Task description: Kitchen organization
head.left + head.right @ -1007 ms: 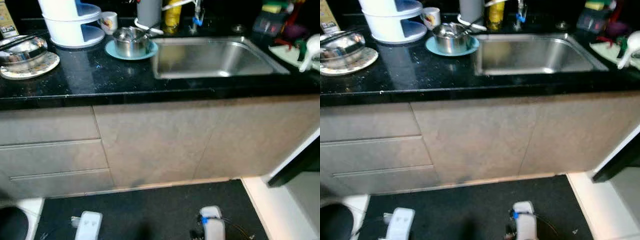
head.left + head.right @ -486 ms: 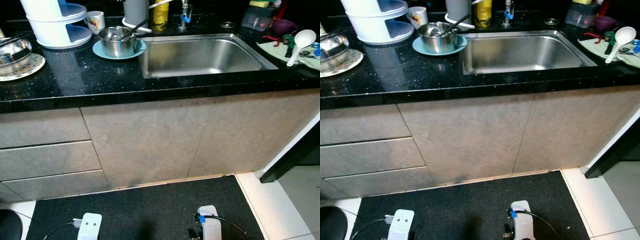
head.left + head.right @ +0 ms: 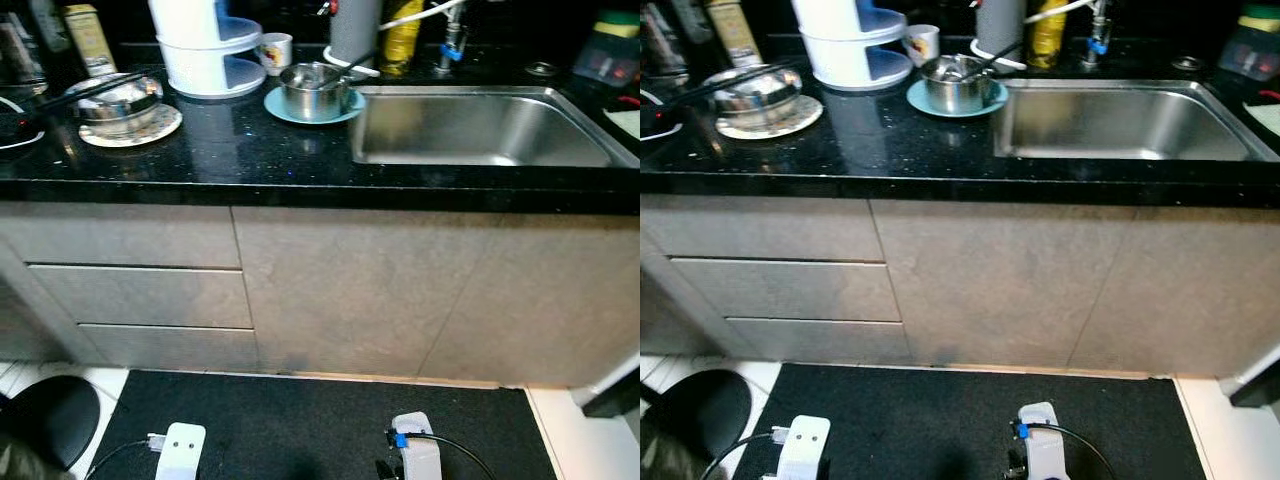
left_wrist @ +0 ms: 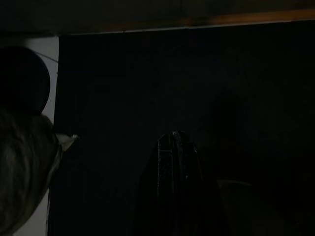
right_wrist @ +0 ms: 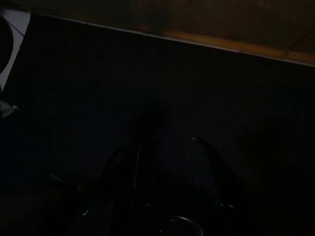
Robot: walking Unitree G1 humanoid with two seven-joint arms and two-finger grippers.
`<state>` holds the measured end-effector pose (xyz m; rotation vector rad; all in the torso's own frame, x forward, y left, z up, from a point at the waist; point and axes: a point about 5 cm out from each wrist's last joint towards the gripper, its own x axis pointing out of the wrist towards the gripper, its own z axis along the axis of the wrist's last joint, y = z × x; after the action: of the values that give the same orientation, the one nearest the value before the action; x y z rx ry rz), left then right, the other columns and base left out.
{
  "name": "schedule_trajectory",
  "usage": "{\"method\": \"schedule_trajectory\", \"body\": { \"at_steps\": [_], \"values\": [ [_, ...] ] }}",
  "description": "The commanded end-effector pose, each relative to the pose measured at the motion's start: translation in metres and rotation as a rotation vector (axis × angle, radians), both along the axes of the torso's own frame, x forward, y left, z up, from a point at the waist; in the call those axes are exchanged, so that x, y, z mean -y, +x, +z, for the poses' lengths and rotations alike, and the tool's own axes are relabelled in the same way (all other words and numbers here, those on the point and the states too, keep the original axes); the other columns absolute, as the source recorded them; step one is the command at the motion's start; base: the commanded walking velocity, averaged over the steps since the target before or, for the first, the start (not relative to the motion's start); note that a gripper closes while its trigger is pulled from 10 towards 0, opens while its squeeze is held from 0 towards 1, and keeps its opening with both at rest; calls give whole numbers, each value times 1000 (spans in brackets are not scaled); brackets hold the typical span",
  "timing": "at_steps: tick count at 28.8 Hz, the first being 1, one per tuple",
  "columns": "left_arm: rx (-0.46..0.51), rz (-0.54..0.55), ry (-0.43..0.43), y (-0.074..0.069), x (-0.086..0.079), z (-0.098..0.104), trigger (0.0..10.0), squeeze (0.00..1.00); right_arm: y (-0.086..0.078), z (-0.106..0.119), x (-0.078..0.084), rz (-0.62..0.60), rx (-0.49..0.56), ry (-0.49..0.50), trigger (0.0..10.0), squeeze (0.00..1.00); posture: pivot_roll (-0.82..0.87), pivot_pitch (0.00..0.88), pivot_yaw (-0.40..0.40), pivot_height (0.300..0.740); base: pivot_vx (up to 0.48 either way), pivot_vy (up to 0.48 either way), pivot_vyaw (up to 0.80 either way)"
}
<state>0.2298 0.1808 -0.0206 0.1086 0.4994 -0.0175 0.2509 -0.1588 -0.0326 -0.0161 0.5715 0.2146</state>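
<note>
A black stone counter [image 3: 240,160] runs across in front of me, with a steel sink [image 3: 480,125] set in at the right. A small steel pot [image 3: 312,90] with a utensil in it stands on a light blue plate [image 3: 280,105] beside the sink. Further left a steel bowl [image 3: 118,100] rests on a patterned plate [image 3: 150,130]. Behind them are a white and blue tiered stand [image 3: 205,50], a mug [image 3: 275,50], a grey cup [image 3: 355,30] and a yellow bottle [image 3: 403,35]. My left arm [image 3: 180,450] and right arm [image 3: 420,458] hang low over the mat. The left gripper [image 4: 174,142] and right gripper [image 5: 172,142] are dark shapes above it.
Grey cabinet fronts with drawers [image 3: 140,295] at the left fill the space under the counter. A dark mat [image 3: 320,420] covers the floor at my feet. A round black object [image 3: 50,420] sits on the white tiles at the lower left. A box [image 3: 88,35] stands at the counter's back left.
The camera has swung to the left: the bowl and drawers have come further into the picture, and the white ladle and things at the right have left it. Both arms still hang.
</note>
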Motion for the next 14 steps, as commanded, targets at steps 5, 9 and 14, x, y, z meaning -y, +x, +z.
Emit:
{"method": "schedule_trajectory", "body": {
  "at_steps": [5,9,14],
  "values": [
    [-62,18,-40,-6,0,-6,10000,0,-8,-7,0,-11,-32,0,10000,0,19,209,-7,740,0,0,800],
    [-61,30,-58,-4,-1,-4,10000,0,-8,-7,-1,-13,-31,0,10000,0,20,205,-6,740,0,0,800],
    [-47,9,14,-2,-4,-3,10000,0,-7,-7,-1,-15,-31,-1,10000,0,22,206,-6,740,0,0,800]
  ]
}}
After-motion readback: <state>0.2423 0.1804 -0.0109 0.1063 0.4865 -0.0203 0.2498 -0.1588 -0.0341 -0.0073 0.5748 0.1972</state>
